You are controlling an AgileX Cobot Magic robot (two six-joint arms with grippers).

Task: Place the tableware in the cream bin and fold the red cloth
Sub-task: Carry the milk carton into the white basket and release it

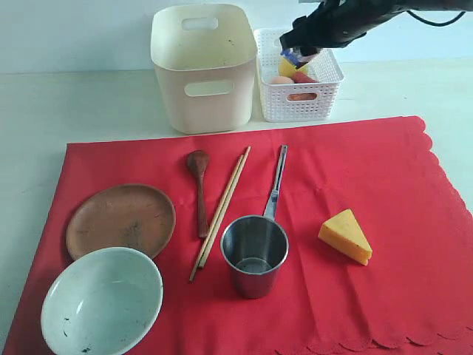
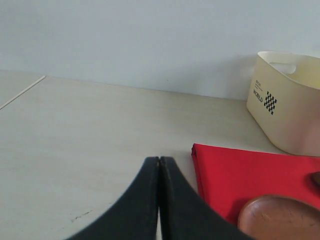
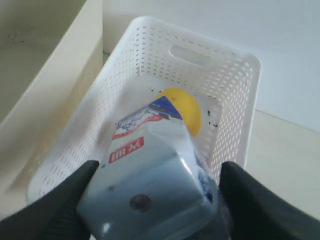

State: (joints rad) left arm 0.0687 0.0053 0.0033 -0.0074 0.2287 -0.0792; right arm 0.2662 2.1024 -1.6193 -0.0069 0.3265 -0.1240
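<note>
On the red cloth (image 1: pixel 355 170) lie a brown plate (image 1: pixel 120 220), a pale bowl (image 1: pixel 101 302), a dark spoon (image 1: pixel 199 192), chopsticks (image 1: pixel 222 211), a steel knife and a steel cup (image 1: pixel 254 255). The cream bin (image 1: pixel 203 66) stands behind the cloth. My right gripper (image 1: pixel 301 53) hangs over the white basket (image 1: pixel 298 96), shut on a milk carton (image 3: pixel 150 170) that fills the space between its fingers. In the left wrist view my left gripper (image 2: pixel 159 160) is shut and empty over bare table, beside the cloth's corner (image 2: pixel 240 170) and the plate (image 2: pixel 280 217). It does not show in the exterior view.
A cheese wedge (image 1: pixel 345 235) lies on the cloth at the right. The basket holds a lemon (image 3: pixel 187 107) and other food items. Basket and cream bin stand side by side, almost touching.
</note>
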